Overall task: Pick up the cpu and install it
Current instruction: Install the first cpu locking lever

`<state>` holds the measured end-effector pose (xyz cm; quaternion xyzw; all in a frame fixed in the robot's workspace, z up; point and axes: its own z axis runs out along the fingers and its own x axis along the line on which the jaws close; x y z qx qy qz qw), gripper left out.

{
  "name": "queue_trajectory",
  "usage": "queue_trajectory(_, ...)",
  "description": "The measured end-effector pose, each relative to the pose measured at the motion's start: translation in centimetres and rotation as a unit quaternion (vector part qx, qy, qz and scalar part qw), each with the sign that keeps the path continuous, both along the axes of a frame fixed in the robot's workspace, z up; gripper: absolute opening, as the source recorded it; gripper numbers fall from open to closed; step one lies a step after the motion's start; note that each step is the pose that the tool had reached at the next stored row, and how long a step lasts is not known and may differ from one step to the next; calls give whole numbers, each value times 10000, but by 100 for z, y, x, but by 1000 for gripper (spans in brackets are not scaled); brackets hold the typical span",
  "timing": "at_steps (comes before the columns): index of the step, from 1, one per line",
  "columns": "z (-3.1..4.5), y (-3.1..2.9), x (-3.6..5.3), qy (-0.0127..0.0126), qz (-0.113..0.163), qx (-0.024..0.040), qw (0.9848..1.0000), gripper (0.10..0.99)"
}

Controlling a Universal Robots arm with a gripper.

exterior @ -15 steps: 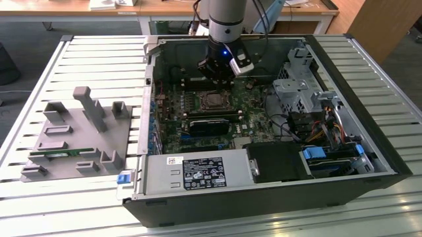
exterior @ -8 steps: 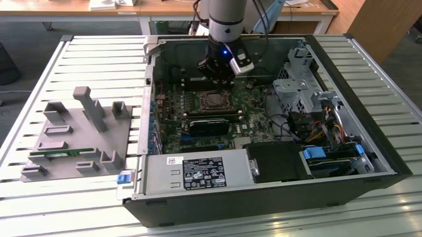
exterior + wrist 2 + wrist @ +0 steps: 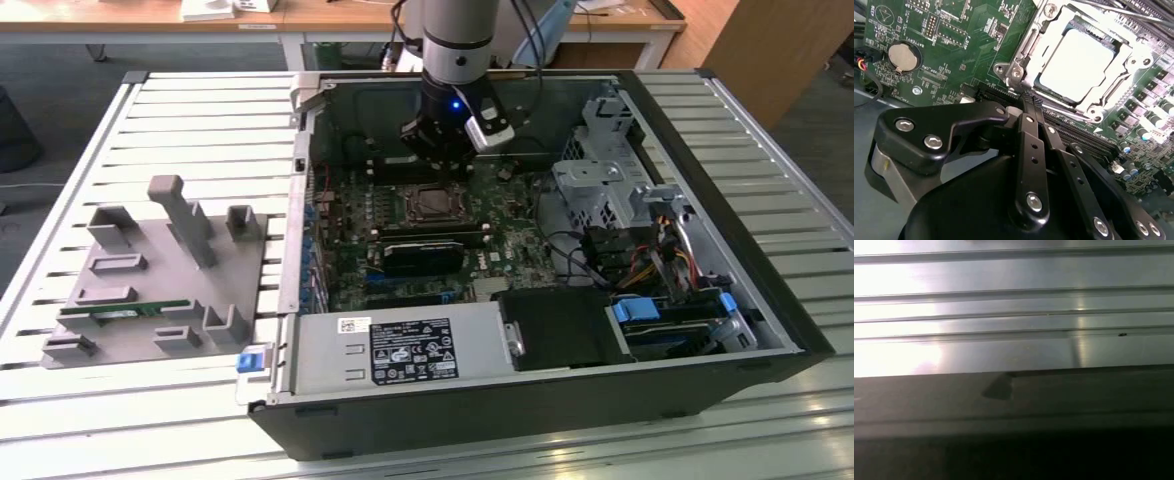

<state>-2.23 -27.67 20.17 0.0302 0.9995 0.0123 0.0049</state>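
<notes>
Cpu [image 3: 1079,62] seated flat in the motherboard socket [image 3: 1026,47], silver top glaring bright in the second wrist view, metal retention frame around it on all sides. In the exterior view, same cpu [image 3: 434,205] near the middle of the green motherboard [image 3: 521,250], inside the open computer case [image 3: 747,300].

Gripper [image 3: 1030,102] just off the socket's edge, fingers [image 3: 1029,135] drawn together into a narrow point with nothing between them, tips close above the board beside the socket frame, not touching the chip. In the exterior view, gripper [image 3: 438,160] hanging straight down from the arm [image 3: 458,40] over the far side of the socket.

Round coin battery [image 3: 903,56] on the board, well apart from the socket. Black heatsink block [image 3: 427,252] just nearer than the socket. Grey parts fixture [image 3: 147,280] on the slatted table [image 3: 80,130], toward the exterior view's left, outside the case, with a green memory stick [image 3: 127,312] on it.
</notes>
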Motion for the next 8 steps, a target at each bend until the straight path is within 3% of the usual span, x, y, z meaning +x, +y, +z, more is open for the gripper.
queue_trajectory(8, -39, 5, 0, -1, 0, -74, 10000, 106)
